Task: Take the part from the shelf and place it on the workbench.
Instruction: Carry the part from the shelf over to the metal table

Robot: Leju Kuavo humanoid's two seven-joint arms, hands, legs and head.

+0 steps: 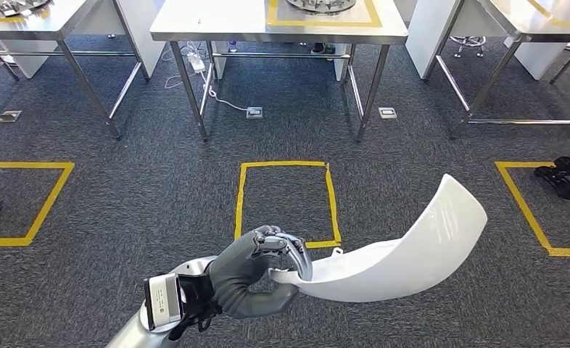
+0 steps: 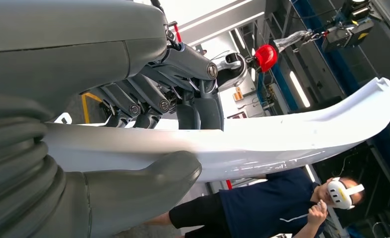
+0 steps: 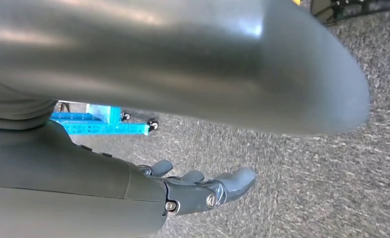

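Silver arm, grey ribbed wrist cover, grey left robot hand (image 1: pixel 264 272), darker screw-jointed fingers (image 2: pixel 193 62)

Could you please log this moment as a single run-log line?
left hand: holds white curved part | right hand: open, over carpet | workbench: ahead, part not placed
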